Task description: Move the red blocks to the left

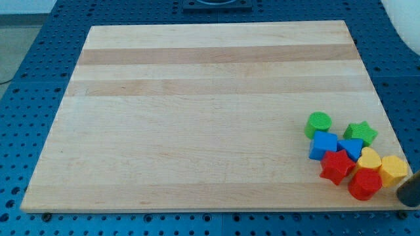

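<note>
Down in the view's bottom right corner of the wooden board point(197, 118), the two red blocks sat in a tight cluster with the others. The red star point(336, 166) lay at the cluster's lower left, touching the blue blocks above it. The other red block point(365, 184), roughly hexagonal or cylindrical in outline, sat just to the star's right and a little lower, close to the board's bottom edge.

Above the red star was a blue cube point(323, 145) with a square top, and just to its right a blue triangle point(352, 148), wedged between it and the yellow pieces. A yellow heart-shaped block point(369, 158) rested directly above the second red block, and another yellow block point(393, 170), its shape hard to read, sat at the far right, right at the board's edge. A green cylinder point(318, 123) topped the group at its upper left, with a green star point(361, 133) to its right.

My tip point(411, 196) appeared as a dark, blurred shape at the view's right edge, just beyond the yellow block and to the right of the second red block; whether it touched either one I could not tell. It carried nothing, being a plain rod. The board lay on a blue perforated table point(39, 78).
</note>
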{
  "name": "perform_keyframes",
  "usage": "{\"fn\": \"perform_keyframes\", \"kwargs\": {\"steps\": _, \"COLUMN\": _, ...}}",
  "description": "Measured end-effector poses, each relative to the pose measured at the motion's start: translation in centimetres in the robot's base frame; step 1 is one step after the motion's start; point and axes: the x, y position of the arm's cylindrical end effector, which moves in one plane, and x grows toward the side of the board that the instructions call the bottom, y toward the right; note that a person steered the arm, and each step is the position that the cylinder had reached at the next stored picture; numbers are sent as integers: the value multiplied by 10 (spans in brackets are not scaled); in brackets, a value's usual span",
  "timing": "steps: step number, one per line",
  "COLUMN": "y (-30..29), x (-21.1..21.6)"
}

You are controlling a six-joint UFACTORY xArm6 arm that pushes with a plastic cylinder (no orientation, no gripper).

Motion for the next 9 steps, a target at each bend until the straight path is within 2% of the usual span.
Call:
{"fn": "perform_keyframes", "kwargs": {"steps": 4, "y": -81, "x": -1}}
{"fn": "perform_keyframes", "kwargs": {"steps": 7, "y": -138, "x": -59}}
{"fn": "perform_keyframes", "kwargs": {"steps": 8, "y": -147, "x": -68}}
{"fn": "perform_keyframes", "kwargs": {"steps": 9, "y": -145, "x": -57}}
